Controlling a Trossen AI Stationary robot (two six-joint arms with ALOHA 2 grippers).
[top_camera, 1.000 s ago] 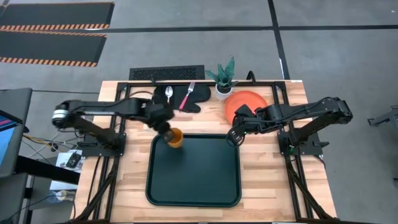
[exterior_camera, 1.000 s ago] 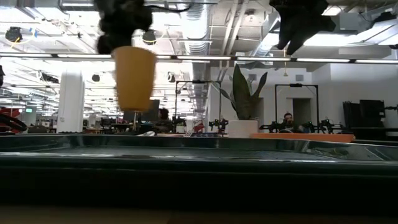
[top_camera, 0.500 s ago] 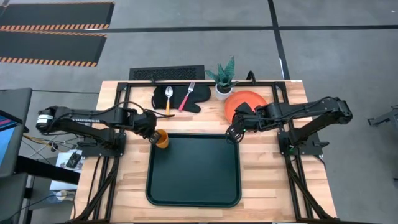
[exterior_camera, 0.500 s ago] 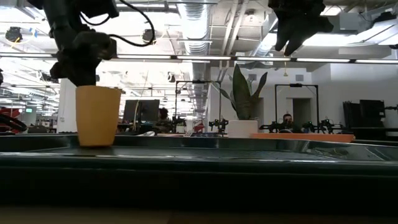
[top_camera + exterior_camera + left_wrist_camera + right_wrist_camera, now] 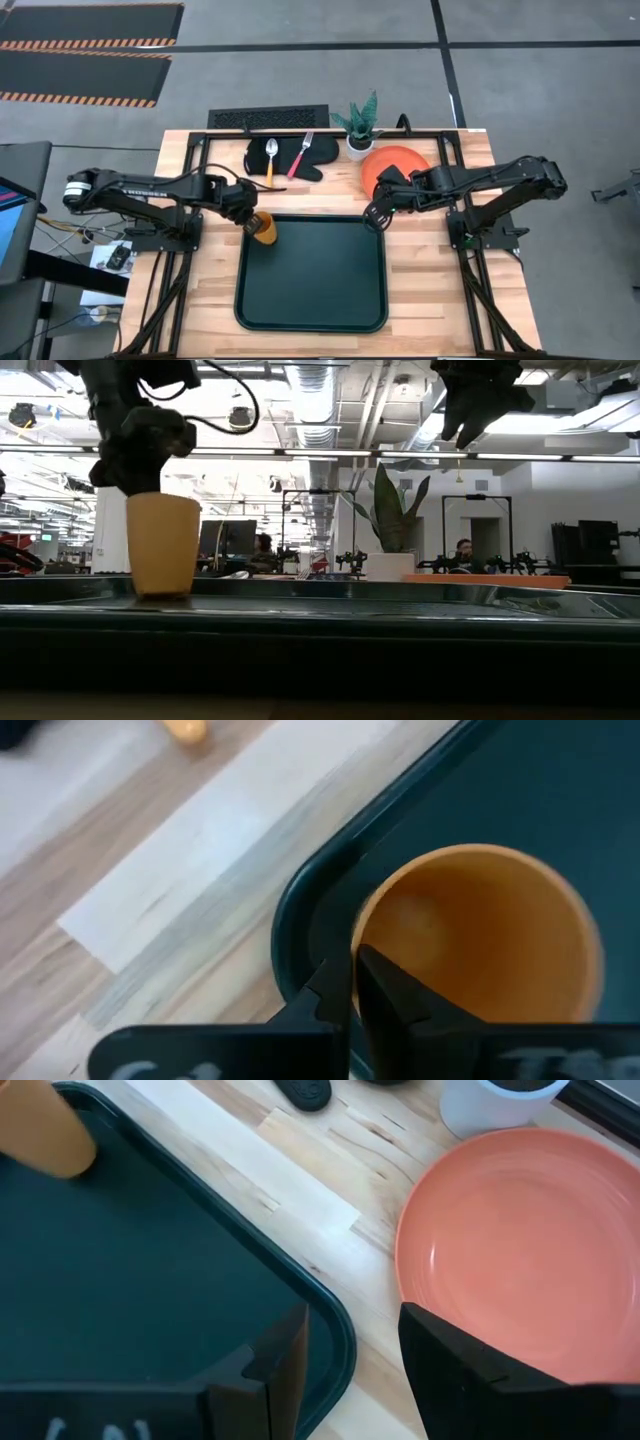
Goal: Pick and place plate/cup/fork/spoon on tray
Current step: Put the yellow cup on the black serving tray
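The orange-yellow cup (image 5: pixel 262 228) stands upright in the far left corner of the dark green tray (image 5: pixel 310 300). My left gripper (image 5: pixel 249 218) is shut on the cup, and the low view (image 5: pixel 150 485) shows it at the cup's top. The orange plate (image 5: pixel 396 165) lies flat on the table at the far right, beside the tray. My right gripper (image 5: pixel 374 215) is open and empty above the tray's far right corner, next to the plate's near edge (image 5: pixel 520 1260). The spoon (image 5: pixel 270 155) and the fork (image 5: pixel 302 152) lie on a black mitt. My left gripper pinches the cup's rim (image 5: pixel 358 935) on its left side, toward the tray's corner. One finger (image 5: pixel 390 985) is inside the cup and one (image 5: pixel 322 995) outside. The fingers come from above, slanting in from the table's left. The cup stands upright with its bottom (image 5: pixel 160 592) on the tray.
The black oven mitt (image 5: pixel 290 160) lies at the far edge. A white pot with a green plant (image 5: pixel 360 135) stands just beyond the plate. Bare wood shows left and right of the tray. The tray's raised rim (image 5: pixel 400 615) runs across the low view.
My left gripper has carried the cup from above the tray toward the table's left edge and down. The cup was lifted clear and now stands in the tray's far left corner. The left arm has drawn back to the left.
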